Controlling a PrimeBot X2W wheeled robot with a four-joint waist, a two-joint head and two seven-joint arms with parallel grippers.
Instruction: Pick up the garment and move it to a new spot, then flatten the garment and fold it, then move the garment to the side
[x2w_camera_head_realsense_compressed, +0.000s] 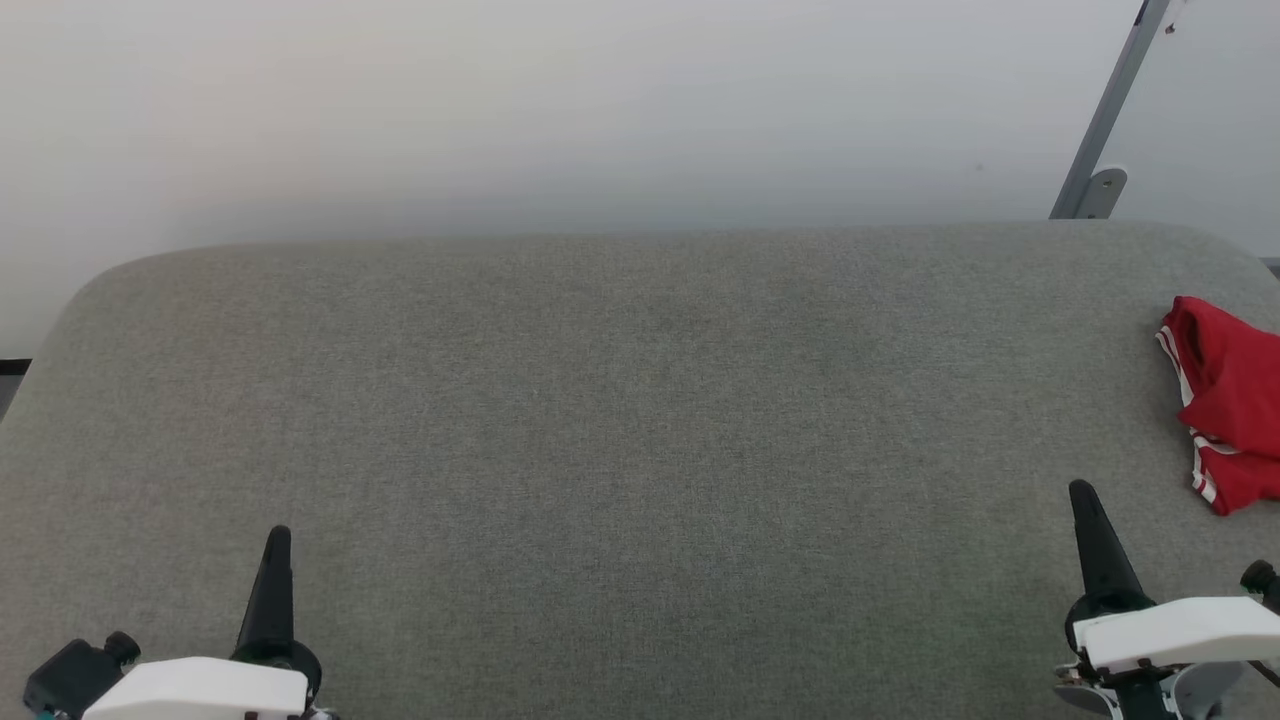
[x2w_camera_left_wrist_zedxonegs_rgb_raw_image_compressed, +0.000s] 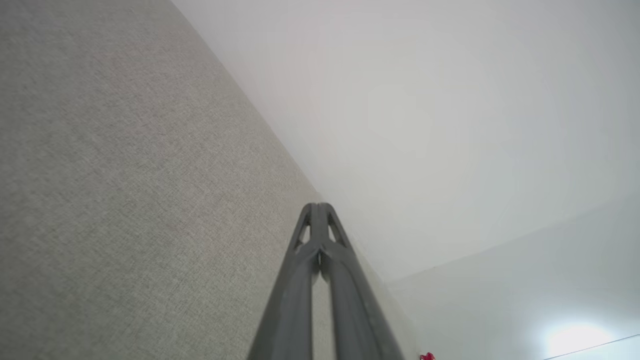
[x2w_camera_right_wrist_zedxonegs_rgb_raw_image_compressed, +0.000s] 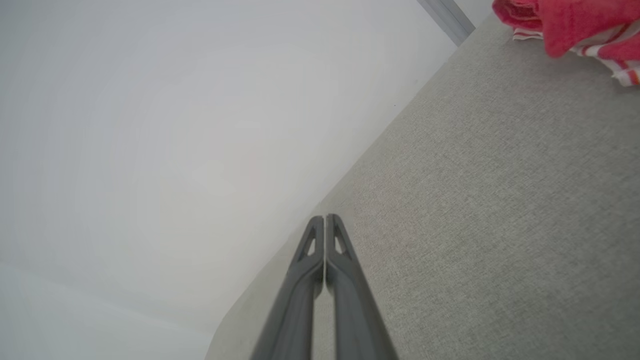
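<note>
- The garment (x2w_camera_head_realsense_compressed: 1228, 400), a red shirt with white-and-red striped trim, lies bunched at the right edge of the grey fabric-covered worktop (x2w_camera_head_realsense_compressed: 600, 400), partly cut off by the edge of the head view.
- The right claw (x2w_camera_head_realsense_compressed: 1082, 492) points across the near right part of the worktop. It is near the garment but apart from it, and its two dark fingers are pressed together with nothing between them.
- The left claw (x2w_camera_head_realsense_compressed: 278, 535) is at the near left, well apart from the garment, its fingers likewise closed tip to tip on nothing.
- In the right wrist view the crumpled red cloth fills the upper right corner beyond the closed fingertips, with striped bands along its lower edge.
- A grey metal strut (x2w_camera_head_realsense_compressed: 1105, 120) slants up the pale wall (x2w_camera_head_realsense_compressed: 500, 120) behind the worktop's far right corner.
</note>
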